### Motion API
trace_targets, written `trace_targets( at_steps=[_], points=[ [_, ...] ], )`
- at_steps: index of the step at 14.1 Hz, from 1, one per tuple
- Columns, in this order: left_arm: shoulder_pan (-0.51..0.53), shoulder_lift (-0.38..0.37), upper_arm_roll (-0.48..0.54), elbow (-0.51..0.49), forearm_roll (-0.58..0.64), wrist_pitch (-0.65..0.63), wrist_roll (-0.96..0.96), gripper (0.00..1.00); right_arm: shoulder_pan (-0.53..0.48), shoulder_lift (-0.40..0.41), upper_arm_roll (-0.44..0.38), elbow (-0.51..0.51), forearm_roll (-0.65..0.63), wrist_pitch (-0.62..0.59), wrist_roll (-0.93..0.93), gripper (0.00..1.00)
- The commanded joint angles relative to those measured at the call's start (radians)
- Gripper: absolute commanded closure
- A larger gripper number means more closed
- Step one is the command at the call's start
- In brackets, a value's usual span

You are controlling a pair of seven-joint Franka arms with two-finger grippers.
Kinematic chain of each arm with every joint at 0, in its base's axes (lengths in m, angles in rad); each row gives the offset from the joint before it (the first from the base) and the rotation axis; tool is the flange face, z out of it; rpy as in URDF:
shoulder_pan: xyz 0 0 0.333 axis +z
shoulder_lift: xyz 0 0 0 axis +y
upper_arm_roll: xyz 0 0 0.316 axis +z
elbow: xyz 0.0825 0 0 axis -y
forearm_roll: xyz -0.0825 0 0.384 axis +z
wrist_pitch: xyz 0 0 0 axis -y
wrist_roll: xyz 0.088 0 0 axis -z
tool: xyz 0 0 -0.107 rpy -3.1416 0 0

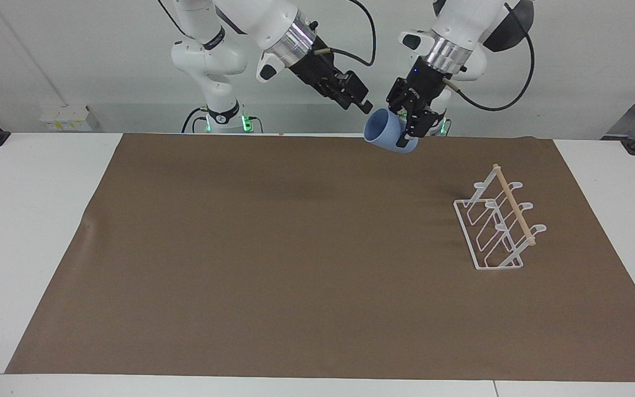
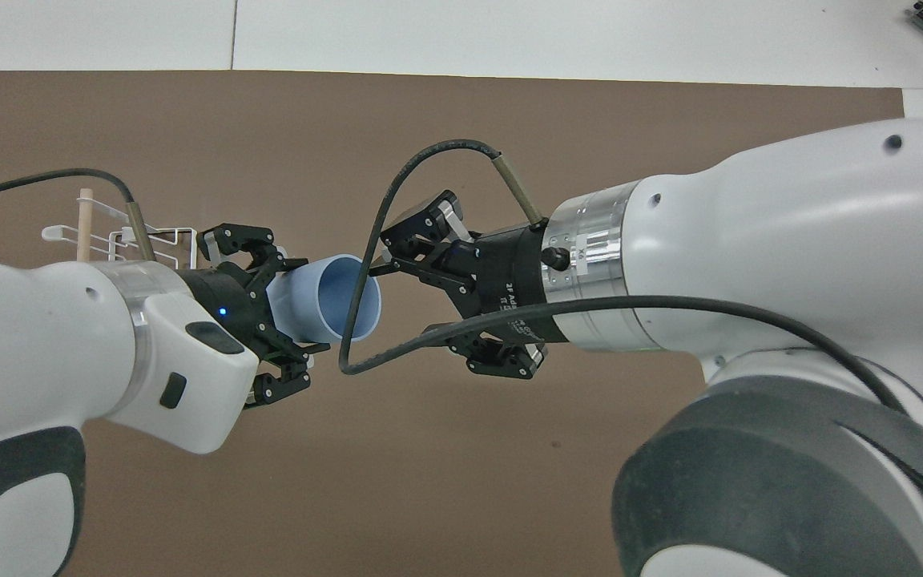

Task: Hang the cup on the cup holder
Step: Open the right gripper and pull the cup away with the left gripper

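- From my station both views look bright and evenly lit, with diffuse light from above.
- On the brown mat (image 1: pixel 295 264) I see only faint, soft-edged shadows; the cup holder (image 1: pixel 498 219) casts a weak smudge toward the robots.
- The metal wrist ring of the right arm (image 2: pixel 590 276) shows mild glare in the overhead view, and the white arm shells look close to washed out.
- The facing view is sharp across the table (image 1: pixel 25 220).
- In the overhead view, the big arm parts nearest the camera look slightly soft.
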Motion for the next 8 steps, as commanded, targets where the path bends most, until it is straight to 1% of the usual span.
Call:
trace_targets(
  at_steps=[1, 3, 6, 8],
  points=[
    [0.096, -0.006, -0.008, -0.016, 0.073, -0.035, -0.011, 1.00, -0.014, -0.004, 0.006, -0.009, 0.029, 0.016, -0.043, 0.27],
    [0.115, -0.005, -0.006, -0.012, 0.166, -0.066, -0.011, 1.00, -0.025, -0.003, 0.005, -0.008, 0.026, 0.012, -0.118, 0.27],
    [0.110, -0.005, -0.008, -0.011, 0.358, -0.116, -0.015, 1.00, -0.027, -0.004, -0.001, -0.011, -0.002, 0.009, -0.245, 0.27],
    [0.113, 0.012, -0.008, -0.014, 0.480, -0.115, -0.014, 1.00, -0.028, -0.003, -0.001, -0.012, -0.077, 0.002, -0.320, 0.27]
  ],
)
